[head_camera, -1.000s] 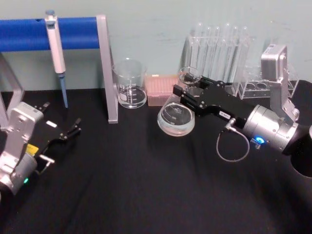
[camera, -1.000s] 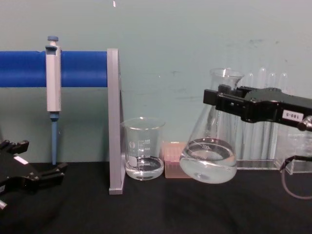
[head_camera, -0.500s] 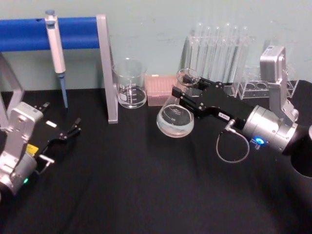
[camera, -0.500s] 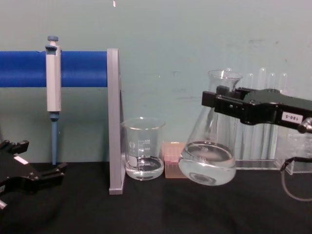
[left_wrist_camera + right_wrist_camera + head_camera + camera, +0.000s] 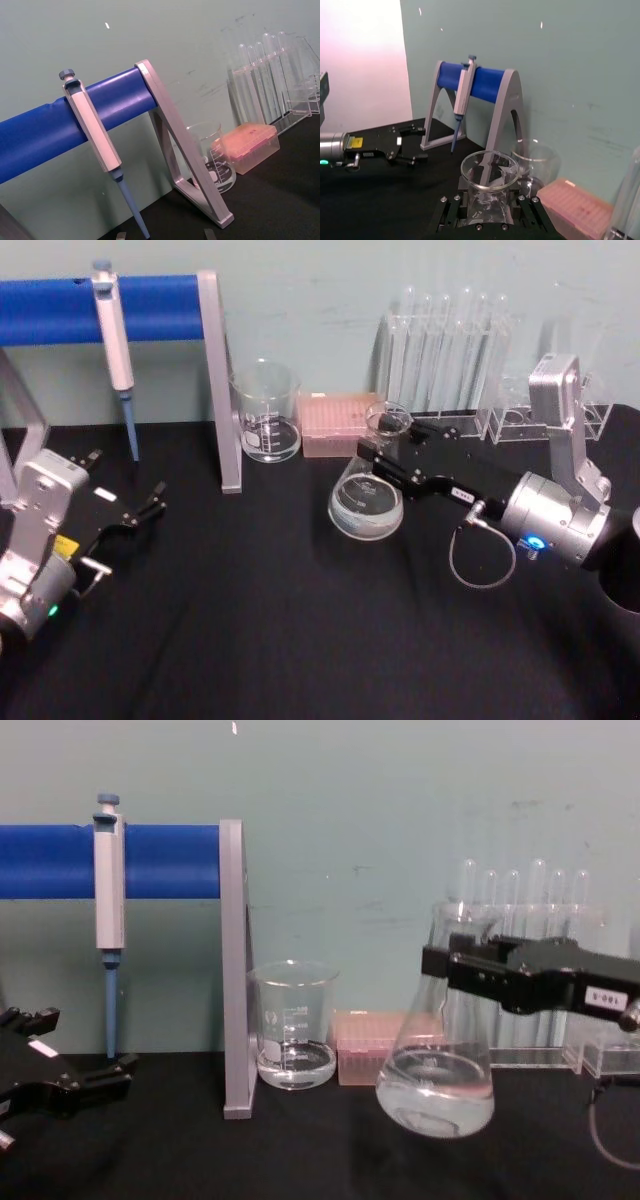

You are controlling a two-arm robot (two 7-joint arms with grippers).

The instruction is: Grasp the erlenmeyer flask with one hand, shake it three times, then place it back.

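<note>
The erlenmeyer flask (image 5: pixel 366 502) is clear glass with some clear liquid in its wide base. It leans a little at mid-table, low over the black cloth; I cannot tell whether its base touches. My right gripper (image 5: pixel 392 454) is shut on its neck, just under the flared mouth. In the chest view the flask (image 5: pixel 436 1092) hangs under the black right gripper (image 5: pixel 452 970). The right wrist view looks down on the flask's mouth (image 5: pixel 487 192) between the fingers (image 5: pixel 454 206). My left gripper (image 5: pixel 152 502) rests open at the table's left, holding nothing.
A glass beaker (image 5: pixel 266 412) and a pink tip box (image 5: pixel 334 423) stand behind the flask. A test tube rack (image 5: pixel 445 350) is at the back right. A pipette (image 5: pixel 113 335) hangs on the blue-barred stand (image 5: pixel 215 380) at the back left.
My right gripper has carried the flask down and a little nearer to me and to the right. The flask still leans a little. The left arm has not moved.
</note>
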